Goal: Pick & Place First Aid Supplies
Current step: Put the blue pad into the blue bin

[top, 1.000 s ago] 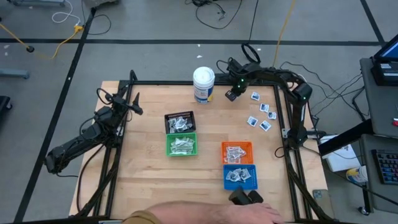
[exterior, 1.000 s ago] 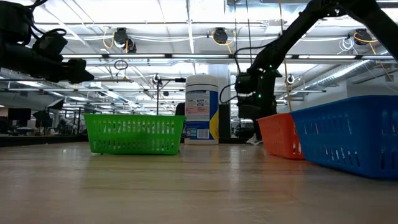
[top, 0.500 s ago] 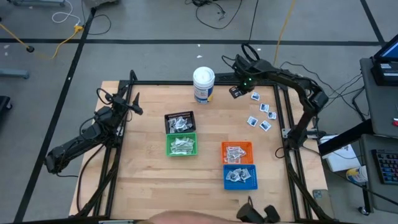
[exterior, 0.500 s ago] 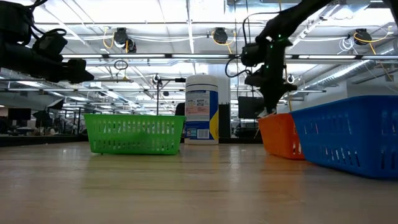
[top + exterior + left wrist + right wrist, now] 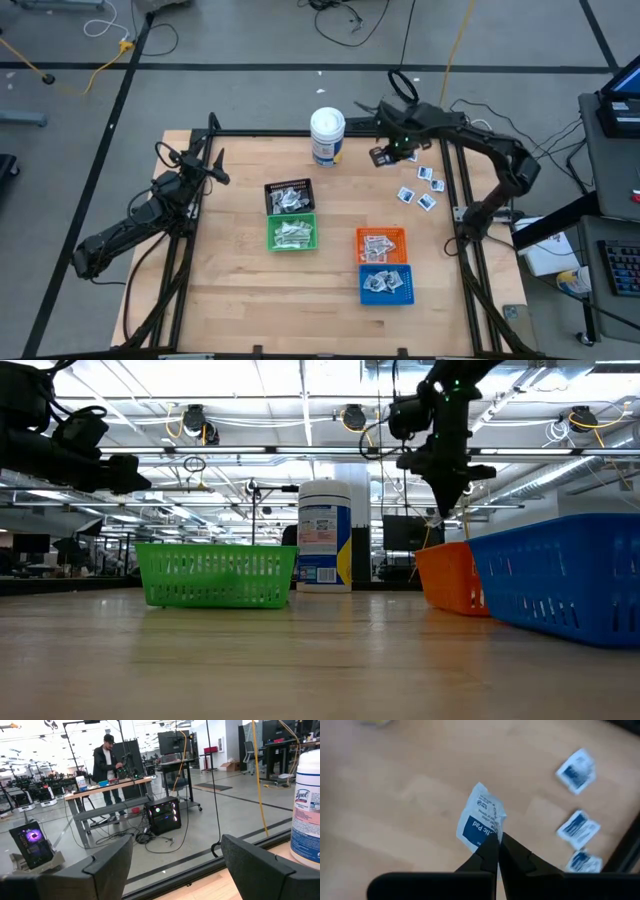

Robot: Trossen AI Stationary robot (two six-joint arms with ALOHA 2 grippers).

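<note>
My right gripper [image 5: 496, 842] hangs high over the table's far right part, pointing down, shut on one first aid packet [image 5: 481, 822], a white square with blue print. In the high view this gripper [image 5: 383, 155] is right of the white canister [image 5: 327, 136]. Several more packets [image 5: 425, 182] lie flat on the wood at the far right. They also show in the right wrist view [image 5: 576, 768]. My left gripper [image 5: 175, 865] waits open and level at the table's left side [image 5: 213, 168]. My right gripper pinches the packet by one edge [image 5: 492, 836] between its two fingertips, coming from above and pointing down. The packet is lifted clear of the table and sticks out past the fingertips, its printed face showing.
Four small baskets stand mid-table, each holding packets: black [image 5: 288, 196], green [image 5: 292, 233], orange [image 5: 381, 245] and blue [image 5: 385, 284]. The canister stands at the far edge. In the low view the orange basket [image 5: 450, 578] is below the right gripper [image 5: 438, 510]. A person stands far off in the room [image 5: 107, 762].
My right gripper has risen from near the tabletop at the far right to well above it, staying shut, and its wrist has rolled. A person's arm at the table's near edge has drawn back out of view.
</note>
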